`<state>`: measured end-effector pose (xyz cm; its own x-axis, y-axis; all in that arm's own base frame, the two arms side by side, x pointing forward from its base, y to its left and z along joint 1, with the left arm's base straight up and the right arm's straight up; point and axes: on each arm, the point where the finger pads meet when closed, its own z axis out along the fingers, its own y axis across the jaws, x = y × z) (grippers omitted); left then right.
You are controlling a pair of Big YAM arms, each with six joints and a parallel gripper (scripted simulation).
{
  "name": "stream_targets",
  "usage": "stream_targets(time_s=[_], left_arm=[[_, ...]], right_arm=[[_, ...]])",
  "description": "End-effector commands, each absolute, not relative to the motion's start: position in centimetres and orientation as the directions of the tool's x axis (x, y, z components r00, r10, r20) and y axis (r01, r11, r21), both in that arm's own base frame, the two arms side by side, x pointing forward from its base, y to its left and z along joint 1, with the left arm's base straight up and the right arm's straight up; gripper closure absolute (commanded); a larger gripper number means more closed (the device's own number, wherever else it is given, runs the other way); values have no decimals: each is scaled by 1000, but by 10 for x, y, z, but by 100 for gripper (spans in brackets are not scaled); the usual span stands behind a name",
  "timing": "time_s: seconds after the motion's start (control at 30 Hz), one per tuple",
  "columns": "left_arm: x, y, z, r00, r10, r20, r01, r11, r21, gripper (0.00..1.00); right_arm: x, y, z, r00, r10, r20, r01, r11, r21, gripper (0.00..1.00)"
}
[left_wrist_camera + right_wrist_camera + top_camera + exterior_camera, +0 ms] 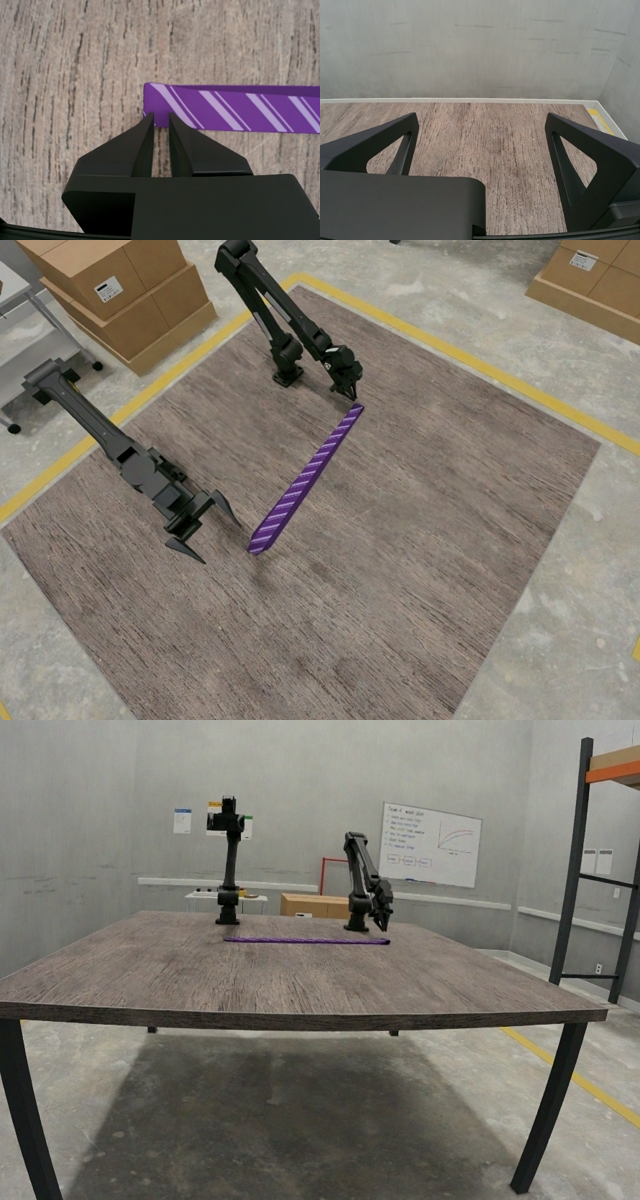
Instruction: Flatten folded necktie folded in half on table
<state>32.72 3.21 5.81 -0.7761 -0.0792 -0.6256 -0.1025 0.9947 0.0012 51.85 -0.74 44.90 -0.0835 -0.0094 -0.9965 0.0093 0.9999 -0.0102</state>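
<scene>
The purple striped necktie (308, 472) (310, 940) (219, 111) lies on the table, long and roughly straight. The end by my left gripper is narrow and squared, a low fold in the exterior view; the other end is wider and tapered. A darker strip, apparently the lower layer, shows along one long edge. My left gripper (355, 399) (384, 930) (161, 119) points down just above the folded end. Its fingers are nearly together with a narrow gap, holding nothing. My right gripper (222, 545) (481, 119) is wide open and empty, raised, near the wider end in the top view.
The wooden table (439, 550) (310, 983) extends well beyond both tie ends. The bases of both arms stand on it behind the tie. Cardboard boxes (129, 297) and a white trolley (31, 333) stand on the floor beyond the table.
</scene>
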Motion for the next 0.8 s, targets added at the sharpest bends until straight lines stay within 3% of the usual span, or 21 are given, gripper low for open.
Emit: stream_targets(time_s=[0.0,0.23,0.77], left_arm=[[339,36,68,-752,-81,-654,-106,994,-1,88],[336,37,61,-762,-83,-643,-108,994,0,96],[336,37,61,-762,-83,-643,-108,994,0,96]], right_arm=[[521,0,481,-21,1,-1000,-1,1000,1,0],[521,0,481,-21,1,-1000,-1,1000,1,0],[521,0,481,-21,1,-1000,-1,1000,1,0]])
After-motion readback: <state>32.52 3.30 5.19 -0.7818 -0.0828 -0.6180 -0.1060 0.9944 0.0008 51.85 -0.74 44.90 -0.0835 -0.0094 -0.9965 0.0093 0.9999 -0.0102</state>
